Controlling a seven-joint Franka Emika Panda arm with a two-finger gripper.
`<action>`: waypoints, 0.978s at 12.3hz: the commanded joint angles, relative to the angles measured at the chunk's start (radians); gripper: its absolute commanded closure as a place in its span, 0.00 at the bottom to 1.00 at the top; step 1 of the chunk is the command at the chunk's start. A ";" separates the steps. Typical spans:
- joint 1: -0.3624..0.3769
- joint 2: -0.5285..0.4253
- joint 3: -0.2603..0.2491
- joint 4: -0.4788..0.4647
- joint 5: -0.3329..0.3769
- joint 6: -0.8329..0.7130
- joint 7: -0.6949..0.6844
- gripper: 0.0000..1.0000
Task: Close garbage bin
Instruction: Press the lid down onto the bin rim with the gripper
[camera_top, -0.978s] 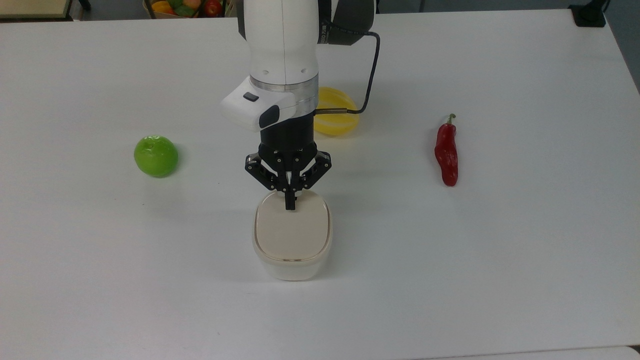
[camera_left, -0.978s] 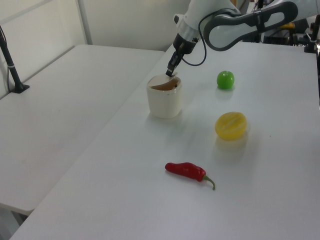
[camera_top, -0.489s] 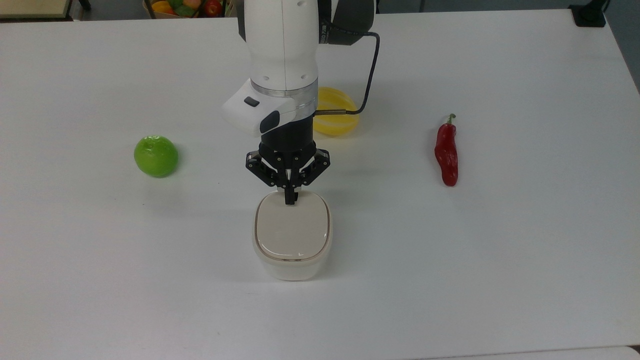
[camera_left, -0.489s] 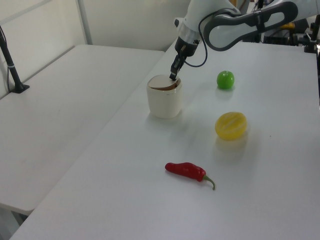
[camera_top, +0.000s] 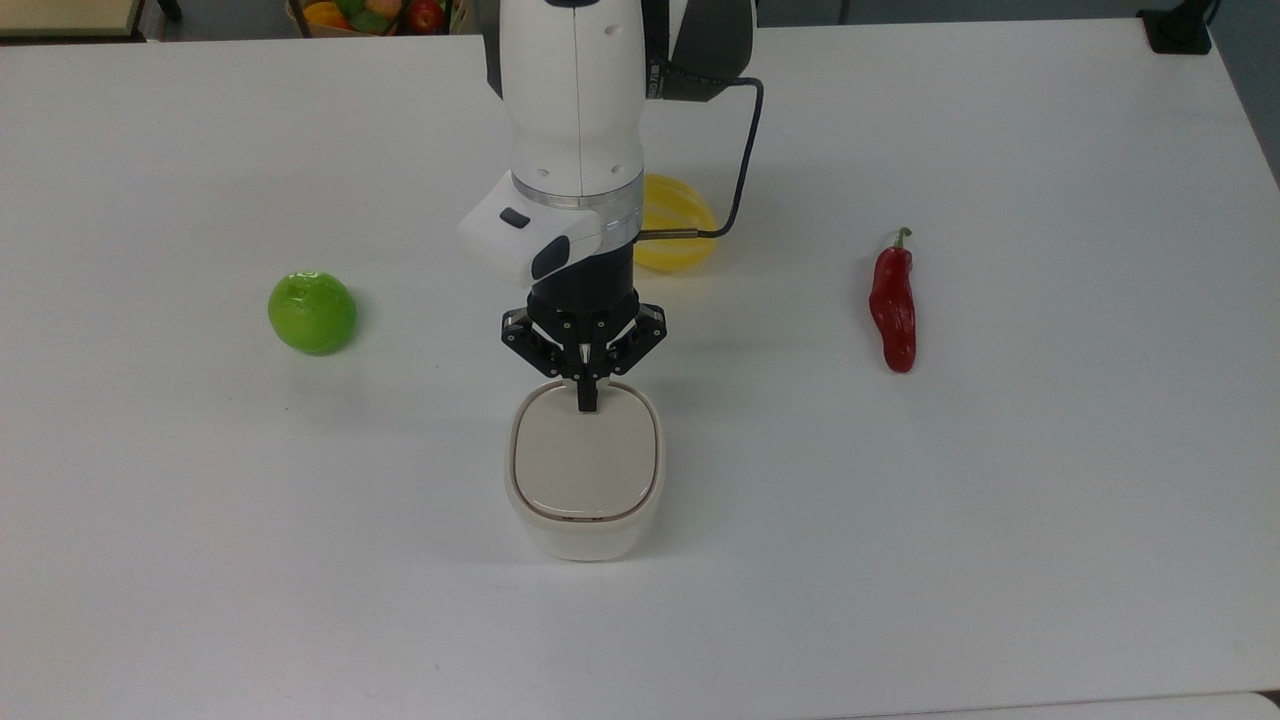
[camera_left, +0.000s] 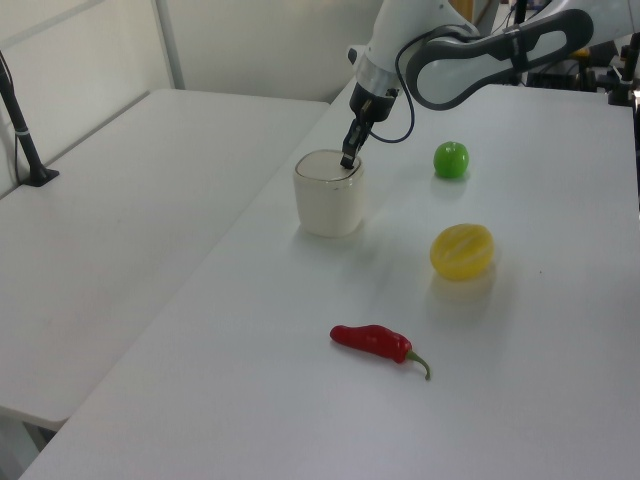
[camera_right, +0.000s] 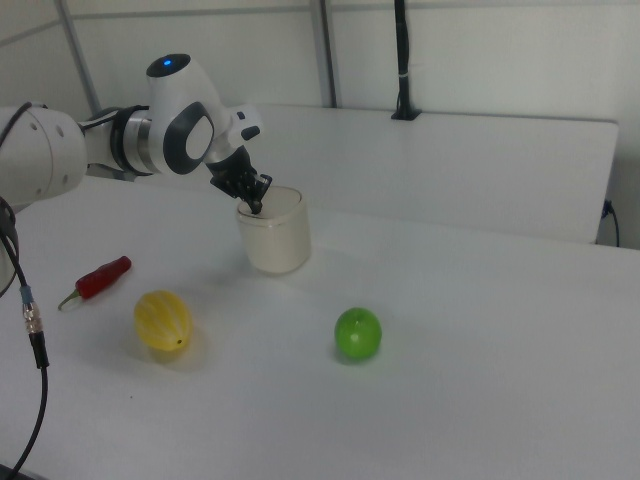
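Note:
The cream-white garbage bin (camera_top: 584, 525) stands on the white table, near the middle of the top view. Its flat beige lid (camera_top: 585, 463) lies down level within the rim. My gripper (camera_top: 586, 405) is shut, with its black fingertips pressed together on the lid's edge nearest the arm. In the left view the bin (camera_left: 328, 197) has my gripper (camera_left: 347, 161) touching its top at the rear right. The right view has my gripper (camera_right: 256, 207) at the top left of the bin (camera_right: 274, 235).
A green apple (camera_top: 312, 311) lies at the top view's left, a red chili pepper (camera_top: 892, 308) at the top view's right, and a yellow melon (camera_top: 676, 229) behind the arm. A black cable (camera_top: 742, 160) loops beside the wrist. A box of fruit (camera_top: 375, 14) sits beyond the table's far edge.
The lid has gone from tilted up to lying flat on the bin. My shut gripper has moved down and slightly to the top view's right with it.

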 joint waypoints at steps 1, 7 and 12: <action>0.011 -0.009 -0.006 -0.021 0.009 -0.010 -0.007 1.00; 0.012 0.011 -0.006 -0.030 0.008 -0.010 -0.009 1.00; 0.014 0.007 -0.006 -0.030 0.008 -0.013 -0.006 1.00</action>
